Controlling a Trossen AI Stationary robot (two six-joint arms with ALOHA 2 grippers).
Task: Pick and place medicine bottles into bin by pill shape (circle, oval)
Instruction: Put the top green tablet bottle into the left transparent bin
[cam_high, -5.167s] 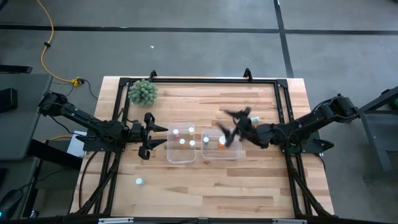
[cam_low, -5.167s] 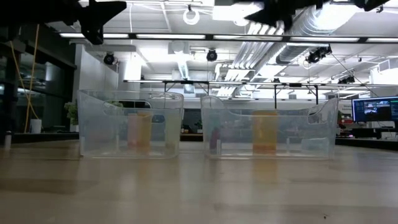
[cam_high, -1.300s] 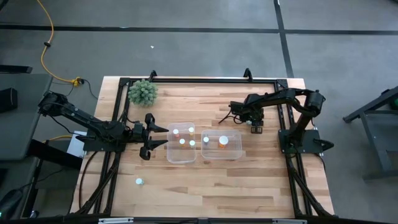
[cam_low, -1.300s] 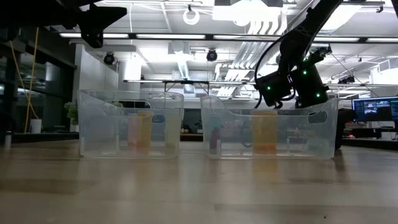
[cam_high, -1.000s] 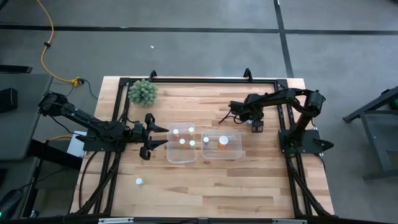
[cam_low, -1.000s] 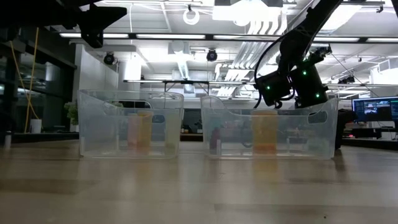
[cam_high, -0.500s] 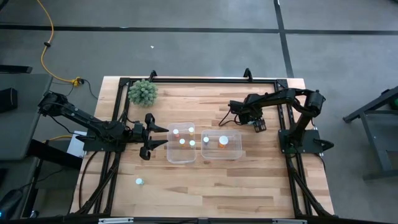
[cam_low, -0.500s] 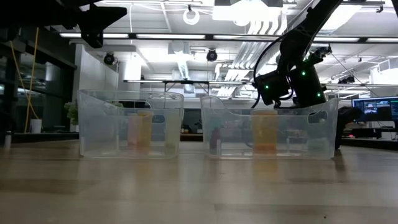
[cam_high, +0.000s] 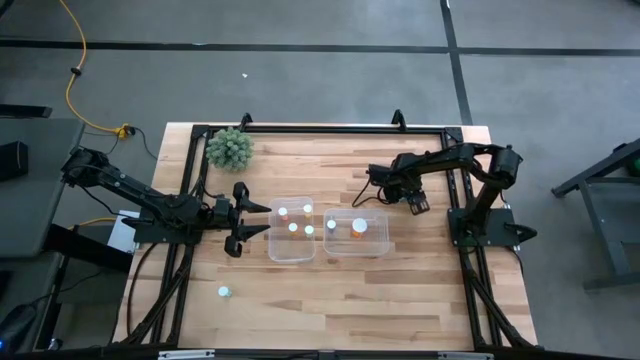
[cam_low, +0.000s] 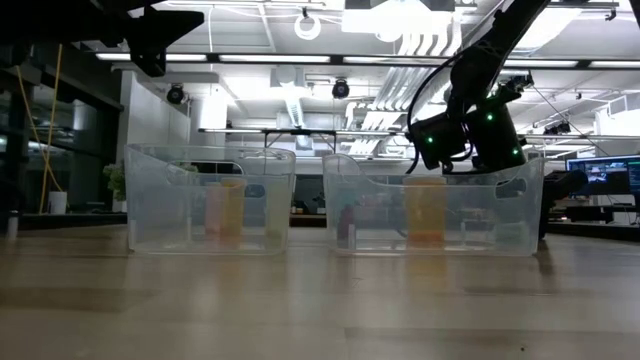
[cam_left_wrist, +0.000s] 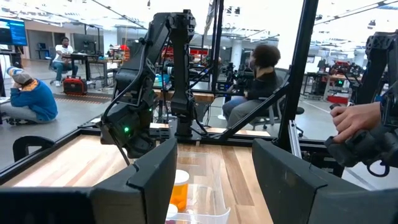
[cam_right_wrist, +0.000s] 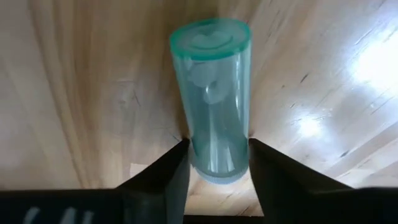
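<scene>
Now | right gripper (cam_right_wrist: 214, 163): right of centre in high view, behind right tub (cam_high: 357, 232); fingers against both sides of greenish-clear bottle (cam_right_wrist: 213, 93) lying on table (cam_high: 340, 300) | left gripper (cam_high: 255, 218): jaws apart, holding nothing, left of left tub (cam_high: 291, 245)

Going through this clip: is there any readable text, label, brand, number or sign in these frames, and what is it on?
None can be read.
Green bottle between the right pincer's fingers: no label shows.
Bottles in the left tub and right tub: too small to read.
Screens in the room behind the table: content too blurred to read.
</scene>
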